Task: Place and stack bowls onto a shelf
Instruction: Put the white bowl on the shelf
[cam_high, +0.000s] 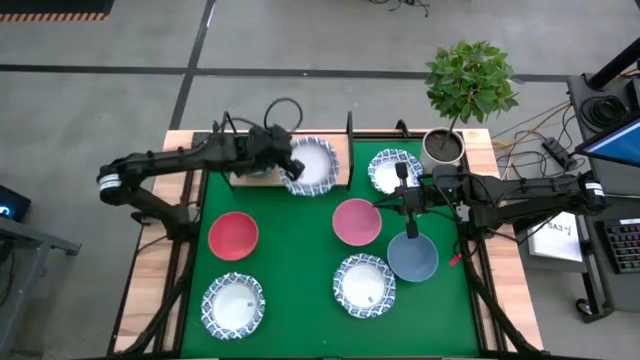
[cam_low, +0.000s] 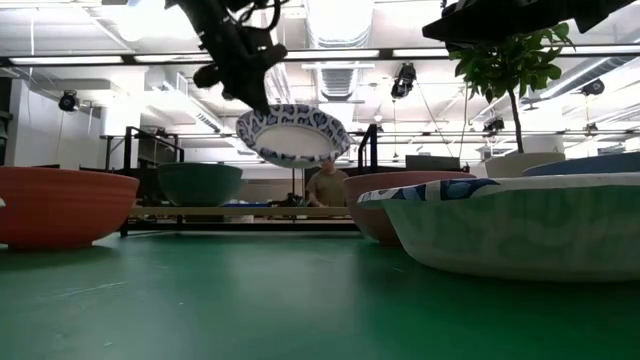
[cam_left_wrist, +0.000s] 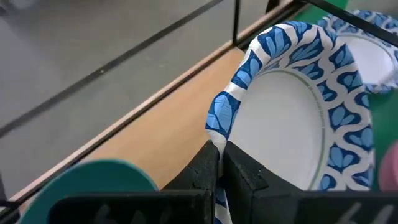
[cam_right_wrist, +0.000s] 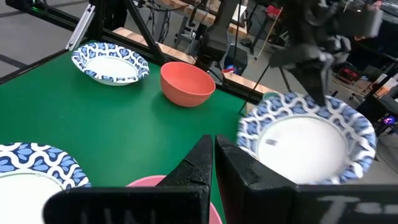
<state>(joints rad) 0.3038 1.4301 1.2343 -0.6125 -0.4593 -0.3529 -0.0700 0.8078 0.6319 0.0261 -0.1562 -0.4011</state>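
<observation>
We've got the left gripper (cam_high: 291, 166) with its fingers (cam_left_wrist: 208, 163) pinched tight on the rim of a blue-patterned white bowl (cam_high: 312, 165), holding it tilted and clear of the worktop, above the light-wood shelf (cam_left_wrist: 163, 134) at the far edge. A dark green bowl (cam_low: 200, 184) already sits on the shelf, just beside the fingers on the side away from the carried bowl. In the low view the held bowl hangs well above shelf level, rim canted toward us.

Right gripper (cam_high: 409, 222) has its fingers pressed together on nothing, hovering high above the mat, near the pink bowl (cam_high: 357, 221). Still on the green mat (cam_high: 295, 260): red bowl (cam_high: 233, 235), two patterned bowls at the near side, one more patterned bowl (cam_high: 394, 171) by the plant pot (cam_high: 443, 148).

Step in hand, as we read it: set the held bowl on the shelf. To do it well we'd level the bowl first, then lower until its base meets the wood beside the green one, or centre it over the green one to stack. Release only once it is seated, since a rim pinch lets the bowl swing. Mind the black rod supports (cam_high: 350, 150) close to the bowl's far side
</observation>
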